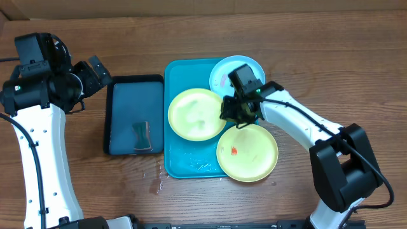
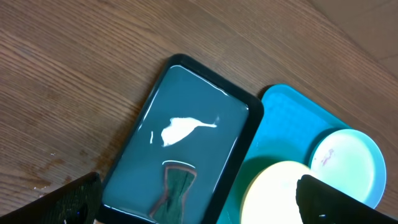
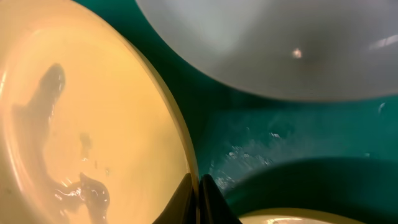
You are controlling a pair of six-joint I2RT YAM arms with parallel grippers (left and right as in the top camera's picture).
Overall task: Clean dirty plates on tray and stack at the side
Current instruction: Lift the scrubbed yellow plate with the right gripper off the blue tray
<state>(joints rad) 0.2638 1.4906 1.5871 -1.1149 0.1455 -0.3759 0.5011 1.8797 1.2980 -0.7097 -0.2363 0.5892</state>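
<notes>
The turquoise tray (image 1: 181, 159) lies mid-table. A yellow-green plate (image 1: 194, 114) with a wet pale centre lies on it. My right gripper (image 1: 230, 111) is shut on that plate's right rim; the right wrist view shows both fingers (image 3: 198, 193) pinching the plate's edge (image 3: 81, 124). The light blue plate (image 1: 224, 73) with pink smears sits at the tray's far right corner. A second yellow-green plate (image 1: 248, 152) with an orange smear overlaps the tray's right edge. My left gripper (image 1: 95, 73) is open and empty above the far left of the dark tray.
A dark navy tray (image 1: 107, 121) holding water and a green sponge (image 1: 142, 135) lies left of the turquoise tray; the left wrist view shows the sponge (image 2: 177, 190) too. Water drops (image 1: 156, 181) lie on the wooden table near the tray's front left corner.
</notes>
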